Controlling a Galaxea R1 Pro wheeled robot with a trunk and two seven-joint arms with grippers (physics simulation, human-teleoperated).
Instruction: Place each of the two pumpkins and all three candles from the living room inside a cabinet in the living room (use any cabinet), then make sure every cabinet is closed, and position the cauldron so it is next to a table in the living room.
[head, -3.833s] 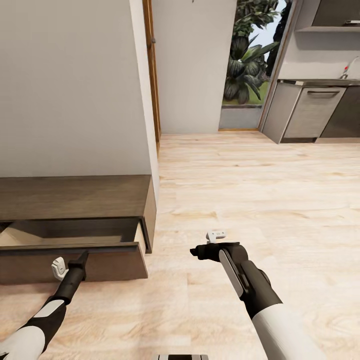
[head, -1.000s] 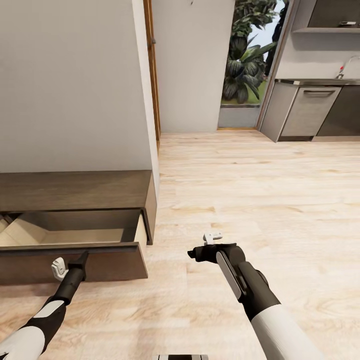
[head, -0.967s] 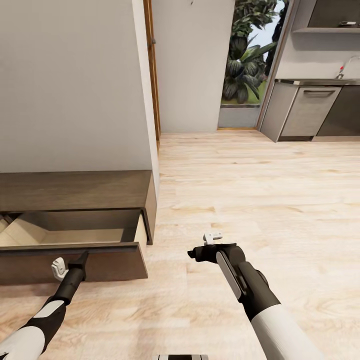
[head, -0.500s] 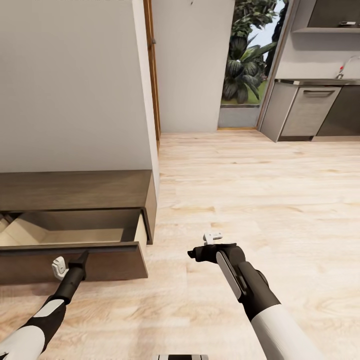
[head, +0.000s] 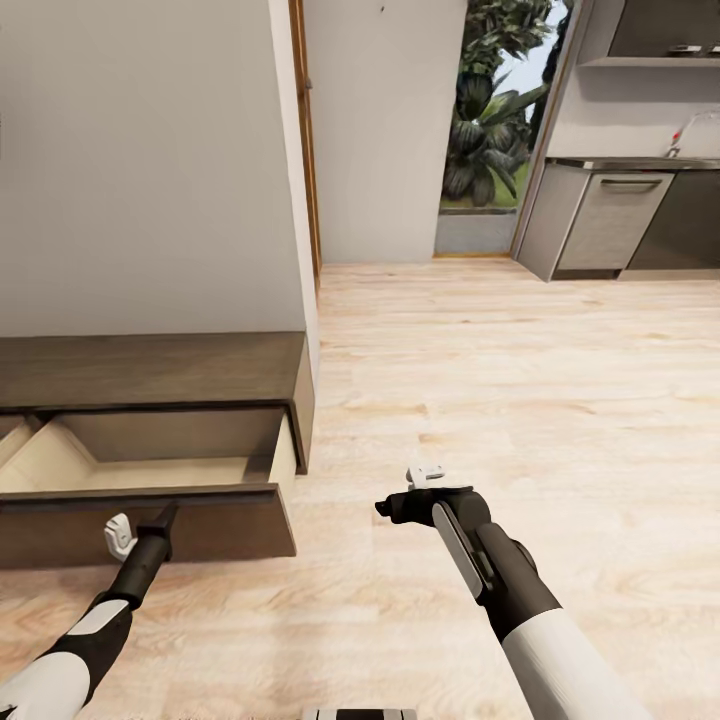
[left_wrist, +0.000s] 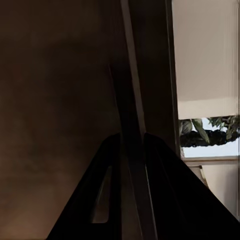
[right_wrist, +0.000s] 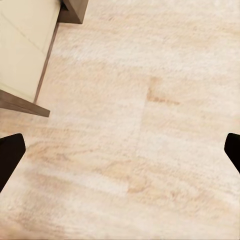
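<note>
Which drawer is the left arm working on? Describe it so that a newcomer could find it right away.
Start at the grey wall on the left of the head view; the low dark brown cabinet stands against it. The drawer is at its right end, pulled out over the wood floor, pale inside, with the left gripper at its dark front panel.

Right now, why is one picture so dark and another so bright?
Left wrist view: the camera sits pressed against the dark brown drawer front, so little light reaches it. Right wrist view: it faces the pale wooden floor, evenly lit. Head view: sharp, bright doorway.

home | wood plank floor (head: 520, 380) | low wooden cabinet (head: 150, 370) | kitchen counter (head: 620, 215) | garden doorway (head: 485, 110)
</note>
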